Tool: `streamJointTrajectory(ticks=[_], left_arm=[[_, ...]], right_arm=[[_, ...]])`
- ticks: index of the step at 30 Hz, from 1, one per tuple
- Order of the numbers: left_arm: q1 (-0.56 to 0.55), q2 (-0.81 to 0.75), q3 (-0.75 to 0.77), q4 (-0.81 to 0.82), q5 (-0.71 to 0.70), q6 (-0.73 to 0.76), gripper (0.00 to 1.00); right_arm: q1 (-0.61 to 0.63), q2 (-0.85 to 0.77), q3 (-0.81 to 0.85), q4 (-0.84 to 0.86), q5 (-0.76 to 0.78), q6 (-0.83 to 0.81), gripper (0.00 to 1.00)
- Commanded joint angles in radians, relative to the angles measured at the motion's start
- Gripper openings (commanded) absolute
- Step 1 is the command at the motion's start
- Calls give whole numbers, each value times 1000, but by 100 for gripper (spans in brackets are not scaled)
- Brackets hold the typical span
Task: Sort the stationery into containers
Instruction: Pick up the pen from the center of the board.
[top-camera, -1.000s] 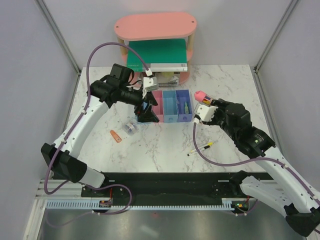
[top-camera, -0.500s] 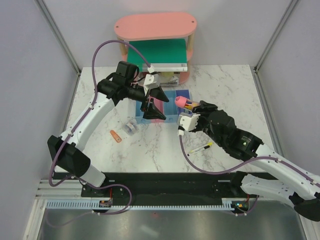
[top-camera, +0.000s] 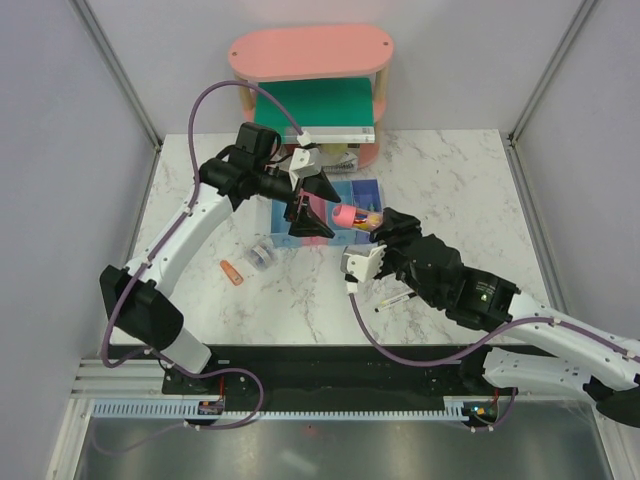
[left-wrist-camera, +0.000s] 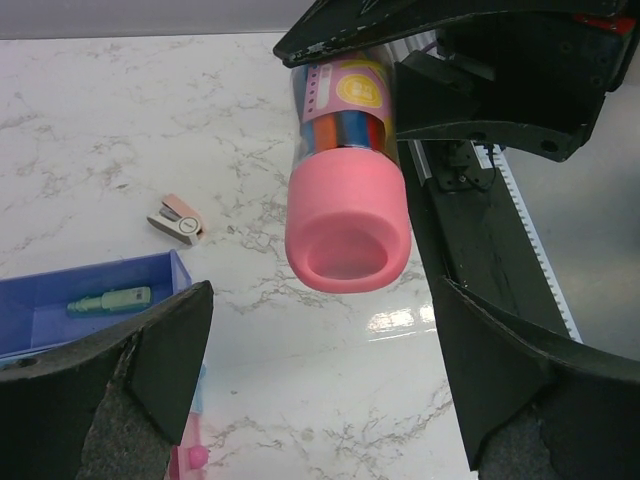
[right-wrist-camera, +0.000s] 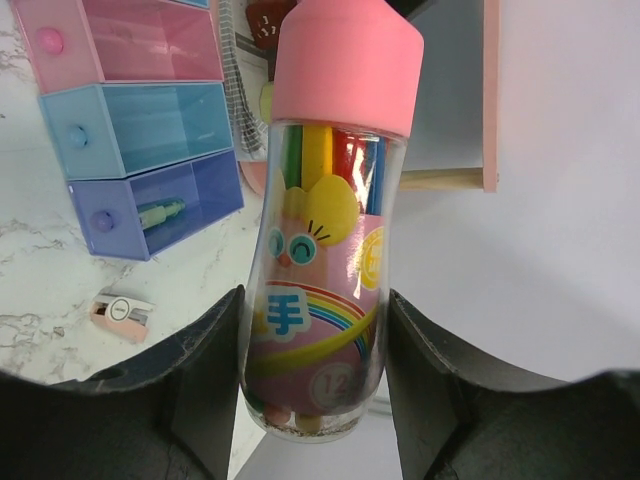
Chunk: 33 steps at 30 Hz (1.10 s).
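Observation:
My right gripper is shut on a clear tube of coloured pens with a pink cap and a cartoon label. It holds the tube in the air, cap pointing left. My left gripper is open, and the pink cap hangs just beyond its fingertips without touching them. The containers lie under both grippers and are largely hidden in the top view. A green piece lies in the purple-blue bin. A pale pink piece rests on the table beside it.
An orange piece and a clear roll lie left of the bins. The yellow-and-black pen sits under my right arm. The pink oval shelf with the green book stands at the back.
My right arm has swung left with the tube, from right of the bins to over them. My left gripper has stayed above the bins and turned towards the cap.

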Motion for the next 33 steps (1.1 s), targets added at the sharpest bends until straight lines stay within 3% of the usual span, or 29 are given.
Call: streamJointTrajectory(ticks=[1, 29, 33], left_arm=[[-8, 21, 40, 36, 52, 14, 97], [-48, -5, 50, 47, 104, -31, 90], [-51, -4, 60, 56, 98, -39, 85]], right_arm=[[41, -1, 7, 97, 58, -47, 0], [73, 34, -38, 279, 129, -72, 0], [73, 35, -50, 298, 129, -74, 0]])
